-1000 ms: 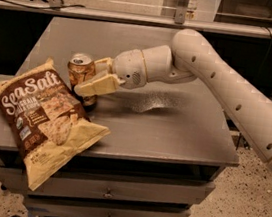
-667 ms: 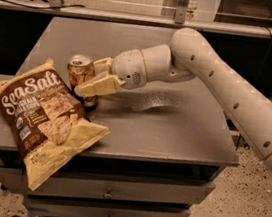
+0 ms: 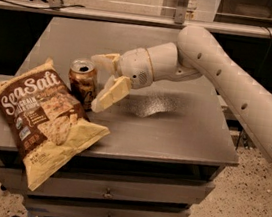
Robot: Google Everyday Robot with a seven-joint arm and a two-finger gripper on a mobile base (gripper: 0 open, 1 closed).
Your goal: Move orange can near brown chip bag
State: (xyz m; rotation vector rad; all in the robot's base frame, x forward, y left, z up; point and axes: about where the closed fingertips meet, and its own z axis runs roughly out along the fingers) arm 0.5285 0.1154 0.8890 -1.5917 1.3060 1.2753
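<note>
One grey tabletop bears orange can beside brown chip bag, hand released alongside.

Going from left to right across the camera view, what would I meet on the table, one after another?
chip bag → can → gripper, right up against the can's right side → arm, reaching in from the right.

Orange can: upright, silver top up, just beside the brown chip bag's upper right edge.
Brown chip bag: lying flat, "Sea Salt" front upward, pale yellow edges.
Gripper: beside the can, opposite the bag.
</note>
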